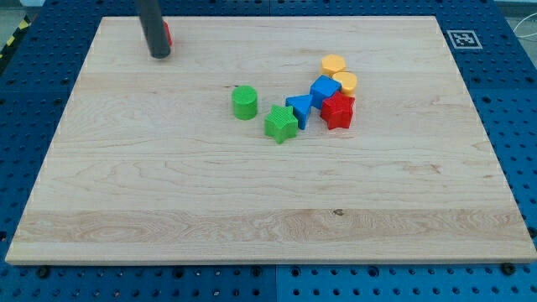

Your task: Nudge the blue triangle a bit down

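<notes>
The blue triangle lies near the board's middle, in a tight cluster. A green star touches it at the lower left. A blue cube is at its upper right and a red star at its right. Two yellow blocks sit above the cluster. A green cylinder stands apart to the left. My tip is at the board's upper left, far from the blue triangle, next to a red block mostly hidden behind the rod.
The wooden board lies on a blue perforated table. A black and white marker tag sits off the board's upper right corner.
</notes>
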